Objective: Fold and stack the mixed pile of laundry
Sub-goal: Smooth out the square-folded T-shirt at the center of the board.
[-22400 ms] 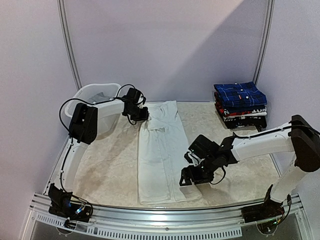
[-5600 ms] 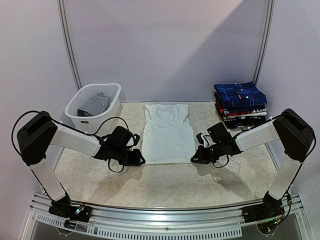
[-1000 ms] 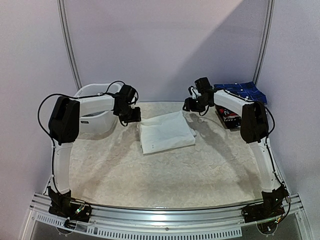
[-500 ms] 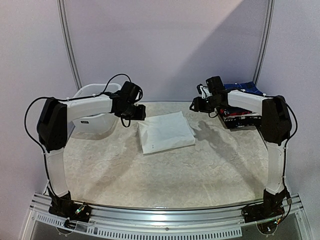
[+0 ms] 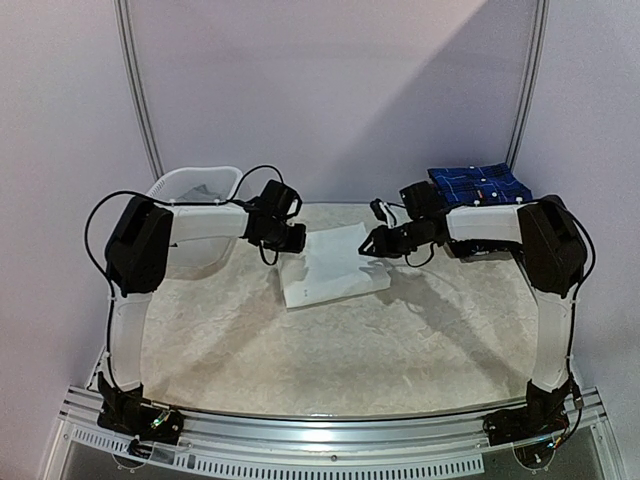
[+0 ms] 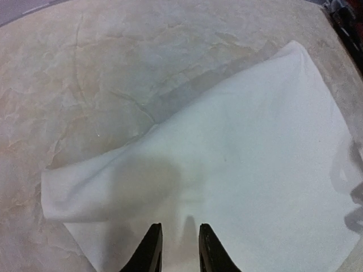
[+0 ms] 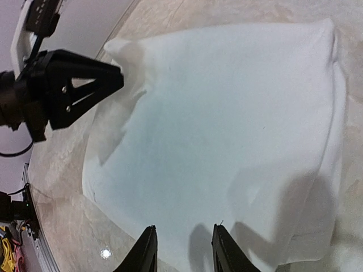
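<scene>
Left gripper (image 5: 296,240), right gripper (image 5: 372,243) flank white shirt (image 5: 335,268) — perhaps touching.

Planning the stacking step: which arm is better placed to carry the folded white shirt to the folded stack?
Probably right: the right end effector sits at the corner of the white shirt nearest the stack; the left end effector is on the opposite side.

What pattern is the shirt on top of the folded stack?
A dark blue plaid shirt with thin light lines, clearest in the top external view.
</scene>
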You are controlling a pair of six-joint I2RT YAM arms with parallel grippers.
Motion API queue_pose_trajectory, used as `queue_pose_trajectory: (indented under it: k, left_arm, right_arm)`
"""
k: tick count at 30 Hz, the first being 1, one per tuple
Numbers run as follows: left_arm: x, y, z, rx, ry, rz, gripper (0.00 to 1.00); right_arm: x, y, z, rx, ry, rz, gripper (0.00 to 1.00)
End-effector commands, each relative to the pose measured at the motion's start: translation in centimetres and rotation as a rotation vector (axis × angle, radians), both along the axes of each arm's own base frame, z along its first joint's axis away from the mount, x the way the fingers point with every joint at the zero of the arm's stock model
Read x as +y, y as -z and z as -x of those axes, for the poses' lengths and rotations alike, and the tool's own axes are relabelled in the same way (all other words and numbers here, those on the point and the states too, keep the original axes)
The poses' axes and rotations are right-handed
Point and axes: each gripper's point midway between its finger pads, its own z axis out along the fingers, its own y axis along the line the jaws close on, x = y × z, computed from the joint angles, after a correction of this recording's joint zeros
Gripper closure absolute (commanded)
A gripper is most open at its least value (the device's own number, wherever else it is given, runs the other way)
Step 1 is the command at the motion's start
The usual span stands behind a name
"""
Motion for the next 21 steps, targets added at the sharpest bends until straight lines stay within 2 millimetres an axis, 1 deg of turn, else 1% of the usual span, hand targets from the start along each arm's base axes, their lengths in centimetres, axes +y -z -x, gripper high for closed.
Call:
queue_pose_trajectory:
  k: [1,3,5,10,12,14,15,16,19,20,21]
  left_arm:
    - [1.3,0.6,-3.1,-0.035,-0.017,0.005,0.78]
    - [2.0,1.0,-3.8,-0.033,-0.032,0.010,0.79]
    - [2.5,1.3,-4.0,-0.030,-0.039,0.009,0.79]
    - [3.8,2.0,-4.0,-0.044,-0.051,-0.025,0.79]
    - [4.7,2.2,-4.4,-0.051,-0.071,-0.050,0.79]
    - [5.6,2.3,-5.0,-0.063,-0.093,-0.079,0.79]
    - [6.1,2.3,-5.1,-0.061,-0.104,-0.097,0.79]
    - [6.3,1.9,-5.1,-0.067,-0.112,-0.109,0.79]
    - [5.9,-0.1,-4.3,-0.105,-0.108,-0.142,0.78]
    - [5.3,-1.0,-3.8,-0.122,-0.097,-0.151,0.76]
    - [4.7,-1.8,-3.3,-0.133,-0.082,-0.150,0.73]
  right_arm:
    - [-0.2,1.6,2.2,0.036,-0.037,-0.015,0.66]
    - [-0.7,2.6,2.9,0.048,-0.032,-0.002,0.67]
    - [-1.2,3.6,3.3,0.064,-0.016,0.016,0.67]
    - [-3.1,6.3,4.2,0.130,0.042,0.112,0.69]
    - [-3.8,6.4,4.7,0.142,0.061,0.138,0.69]
    - [-4.0,5.1,5.4,0.149,0.063,0.124,0.69]
    - [-4.0,4.2,5.9,0.155,0.064,0.109,0.68]
    - [-3.9,2.9,6.2,0.149,0.060,0.090,0.68]
    - [-3.7,0.3,7.0,0.126,0.047,0.070,0.66]
    - [-3.6,-1.0,7.0,0.104,0.046,0.058,0.66]
    - [-3.6,-1.7,6.8,0.088,0.048,0.049,0.65]
